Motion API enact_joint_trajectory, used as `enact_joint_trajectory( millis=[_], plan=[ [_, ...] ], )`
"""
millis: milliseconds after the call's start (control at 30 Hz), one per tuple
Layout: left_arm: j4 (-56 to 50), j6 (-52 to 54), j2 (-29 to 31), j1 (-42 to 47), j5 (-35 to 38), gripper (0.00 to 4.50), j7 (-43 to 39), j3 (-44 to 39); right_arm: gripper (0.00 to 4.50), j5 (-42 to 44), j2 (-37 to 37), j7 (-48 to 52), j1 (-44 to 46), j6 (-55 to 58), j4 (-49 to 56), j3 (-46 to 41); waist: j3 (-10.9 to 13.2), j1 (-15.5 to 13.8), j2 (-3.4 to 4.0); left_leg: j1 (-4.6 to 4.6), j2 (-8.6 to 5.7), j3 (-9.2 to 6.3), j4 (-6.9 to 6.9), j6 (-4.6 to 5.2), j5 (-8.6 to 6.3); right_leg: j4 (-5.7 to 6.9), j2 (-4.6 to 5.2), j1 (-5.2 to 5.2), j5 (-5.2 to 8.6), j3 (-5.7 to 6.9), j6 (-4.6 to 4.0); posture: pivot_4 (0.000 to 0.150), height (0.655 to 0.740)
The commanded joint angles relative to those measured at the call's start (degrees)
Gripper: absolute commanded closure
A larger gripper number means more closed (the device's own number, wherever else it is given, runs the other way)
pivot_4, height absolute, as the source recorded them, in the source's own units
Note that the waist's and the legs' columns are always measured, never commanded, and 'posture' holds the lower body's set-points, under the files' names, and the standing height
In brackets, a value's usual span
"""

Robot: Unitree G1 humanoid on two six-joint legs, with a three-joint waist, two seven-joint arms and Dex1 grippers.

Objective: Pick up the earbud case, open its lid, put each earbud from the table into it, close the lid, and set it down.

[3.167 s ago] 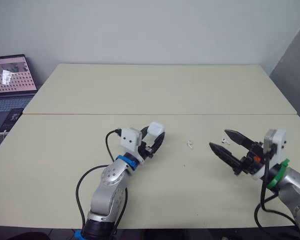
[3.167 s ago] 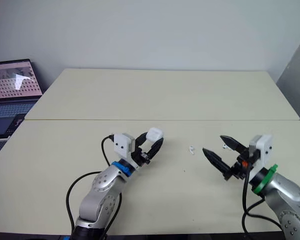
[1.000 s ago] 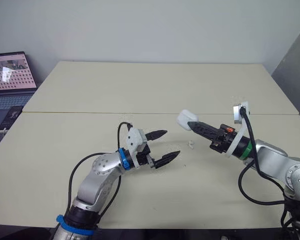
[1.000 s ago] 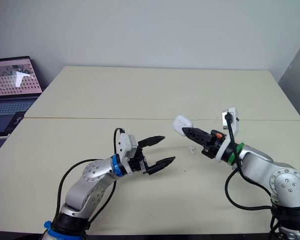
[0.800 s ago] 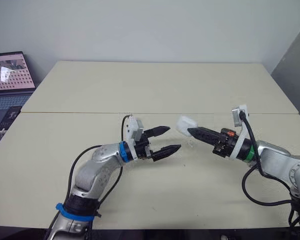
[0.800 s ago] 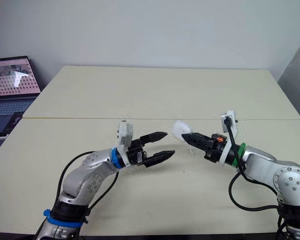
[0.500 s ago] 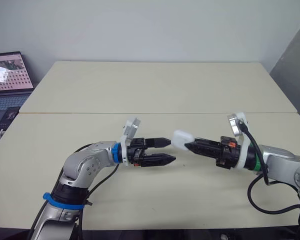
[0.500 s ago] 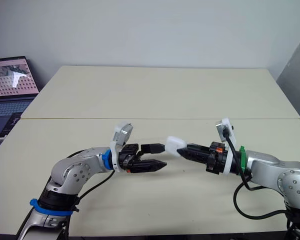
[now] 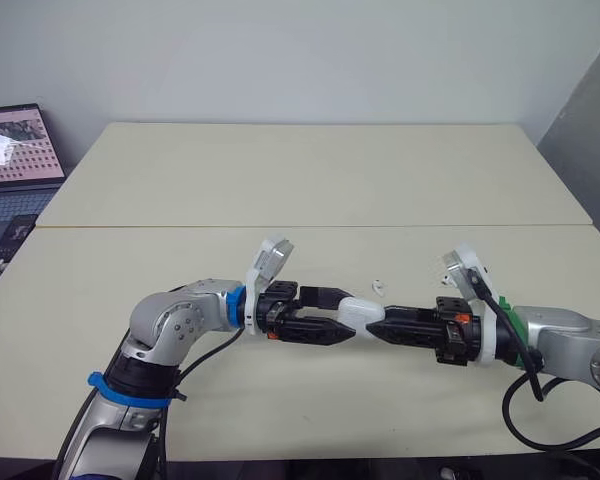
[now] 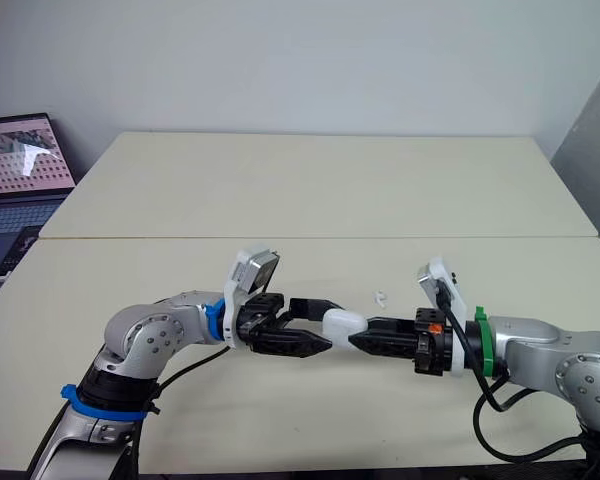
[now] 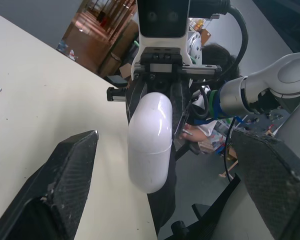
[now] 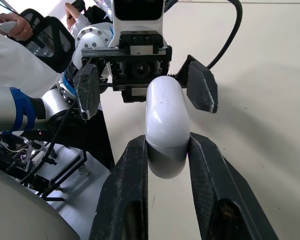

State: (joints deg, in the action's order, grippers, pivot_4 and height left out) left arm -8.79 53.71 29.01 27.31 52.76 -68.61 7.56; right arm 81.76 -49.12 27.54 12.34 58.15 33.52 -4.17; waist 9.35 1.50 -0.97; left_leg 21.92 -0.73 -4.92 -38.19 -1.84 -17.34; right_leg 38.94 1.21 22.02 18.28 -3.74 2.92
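**Earbud case (image 9: pixel 362 310) presented between two grippers for lid opening**

The white, rounded, glossy plastic earbud case is held clear of the table near its front edge. One end is clamped between the two black fingers of the right gripper (image 9: pixel 372 326). About three seconds ago it sat in the left gripper. It has since passed to the right one, and the arms have swung inward until they meet tip to tip. The left gripper (image 9: pixel 340 316) now stands spread, one finger on each side of the case's free end and apart from it in both wrist views. By this evidence, pickup is done and lid opening is the step in hand; the lid appears still closed. Both forearms lie low and nearly level, pointing at each other. Just beyond the case, a small white earbud (image 9: pixel 378 287) lies on the pale beige table (image 9: pixel 310 180). At far left an open laptop (image 9: pixel 15 150) stands beside the table.
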Motion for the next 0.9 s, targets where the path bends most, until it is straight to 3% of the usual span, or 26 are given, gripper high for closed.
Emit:
enact_joint_trajectory(
  millis=[33, 267, 833, 900],
  plan=[
    [-1.92, 0.37, 0.02, 0.32, 0.65, 1.29, -1.53, 0.55, 3.75, 0.41, 0.18, -0.15, 0.36, -0.51, 1.93, -0.69, 0.0, 0.0, 0.0, 0.0, 0.0, -0.01, 0.0, 0.0, 0.0, 0.0, 0.0, 0.0, 0.0, 0.0, 0.0, 0.15, 0.74],
    [-2.47, 0.09, 0.12, -0.36, 0.0, 3.42, -2.1, 1.41, 3.75, 2.03, 0.4, -1.05, 0.24, -0.67, 2.19, -1.26, 0.0, 0.01, 0.0, 0.0, 0.0, -0.01, 0.0, 0.0, 0.0, 0.0, 0.0, 0.0, 0.0, -0.02, 0.0, 0.15, 0.74],
    [-3.26, -1.52, 0.14, -1.3, -0.99, 3.42, -2.49, 1.66, 3.75, 4.18, 1.4, -3.42, 0.52, -1.32, 2.16, -0.64, 0.0, 0.01, 0.0, 0.01, 0.0, -0.01, -0.02, 0.0, 0.0, 0.0, 0.01, 0.0, 0.0, -0.03, 0.0, 0.15, 0.74],
    [-3.11, -1.88, -0.2, -1.37, -1.47, 2.91, -1.74, 1.65, 3.75, 3.99, 1.47, -3.39, 0.46, -1.32, 2.14, -0.56, 0.0, 0.01, 0.0, 0.01, 0.0, -0.02, -0.02, 0.0, 0.0, 0.0, 0.01, 0.0, 0.0, -0.03, 0.0, 0.15, 0.74]
  ],
)
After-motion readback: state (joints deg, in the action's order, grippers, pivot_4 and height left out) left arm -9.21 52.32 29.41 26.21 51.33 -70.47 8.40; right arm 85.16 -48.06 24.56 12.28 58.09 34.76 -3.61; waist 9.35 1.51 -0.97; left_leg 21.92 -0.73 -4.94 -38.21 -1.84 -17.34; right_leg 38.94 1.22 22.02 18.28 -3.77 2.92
